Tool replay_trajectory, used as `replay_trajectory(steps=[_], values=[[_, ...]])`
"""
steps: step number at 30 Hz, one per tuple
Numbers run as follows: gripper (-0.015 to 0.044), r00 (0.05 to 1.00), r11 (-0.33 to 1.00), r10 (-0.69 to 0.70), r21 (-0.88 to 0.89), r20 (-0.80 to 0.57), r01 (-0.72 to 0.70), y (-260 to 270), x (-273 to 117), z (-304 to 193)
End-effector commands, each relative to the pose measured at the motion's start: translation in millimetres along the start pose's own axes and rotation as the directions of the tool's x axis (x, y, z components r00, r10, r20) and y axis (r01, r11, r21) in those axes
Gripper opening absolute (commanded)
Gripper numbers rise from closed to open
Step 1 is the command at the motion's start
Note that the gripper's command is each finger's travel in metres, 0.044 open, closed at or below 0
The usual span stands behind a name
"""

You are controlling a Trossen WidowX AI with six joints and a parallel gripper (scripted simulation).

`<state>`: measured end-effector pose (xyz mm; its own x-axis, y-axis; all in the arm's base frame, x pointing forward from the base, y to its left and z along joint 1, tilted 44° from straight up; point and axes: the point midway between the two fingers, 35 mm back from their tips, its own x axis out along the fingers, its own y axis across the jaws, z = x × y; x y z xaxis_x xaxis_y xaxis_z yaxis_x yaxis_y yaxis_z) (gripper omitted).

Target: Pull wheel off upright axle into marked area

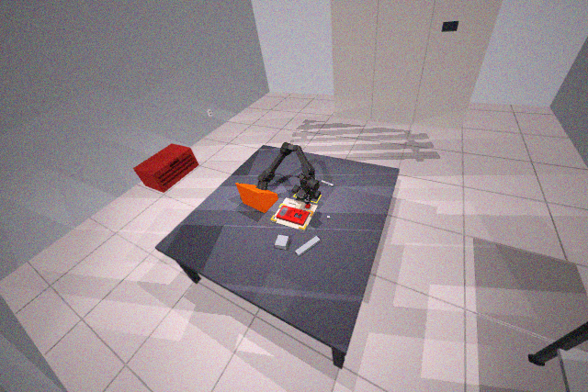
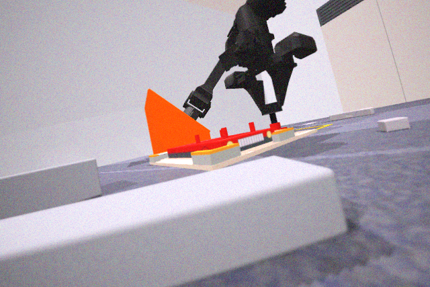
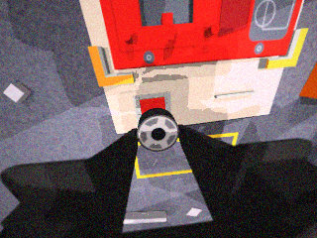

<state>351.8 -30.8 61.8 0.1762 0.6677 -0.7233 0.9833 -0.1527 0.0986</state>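
My gripper (image 1: pixel 307 201) (image 2: pixel 272 105) (image 3: pixel 158 130) is shut on the wheel (image 2: pixel 271 109) (image 3: pixel 158 123), a dark round wheel with a grey spoked face. In the exterior view the wheel is held level between the fingertips, above a red base block (image 2: pixel 275 126) (image 3: pixel 152 104). The black upright axle (image 2: pixel 273 117) shows between the block and the wheel; whether its top is still inside the wheel is hidden. The marked area's yellow outline (image 3: pixel 164 174) (image 2: pixel 326 125) lies on the table just beyond the pale board, partly below the fingers in the wrist view.
The pale board (image 1: pixel 279 219) (image 3: pixel 258 111) carries a red panel (image 1: pixel 292 215) (image 2: pixel 222 140) (image 3: pixel 208 50) with upright red pegs and yellow-edged corner blocks. An orange slab (image 1: pixel 256 197) (image 2: pixel 173 127) stands beside it. Several pale blocks lie about on the dark table (image 1: pixel 285 283).
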Motion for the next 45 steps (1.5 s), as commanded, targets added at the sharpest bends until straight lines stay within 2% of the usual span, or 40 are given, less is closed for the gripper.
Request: replay_trajectory(steps=[1, 34, 43, 45], values=[[0.0000, 1.000, 1.000, 0.007, -0.001, 0.003, -0.007, 0, -4, 1], [0.0000, 1.000, 1.000, 0.010, 0.002, 0.003, -0.010, 0, -16, 1], [0.0000, 1.000, 1.000, 0.010, 0.002, 0.005, -0.010, -2, -50, 1], [0.0000, 1.000, 1.000, 0.004, 0.010, -0.001, -0.004, -3, -42, 1]])
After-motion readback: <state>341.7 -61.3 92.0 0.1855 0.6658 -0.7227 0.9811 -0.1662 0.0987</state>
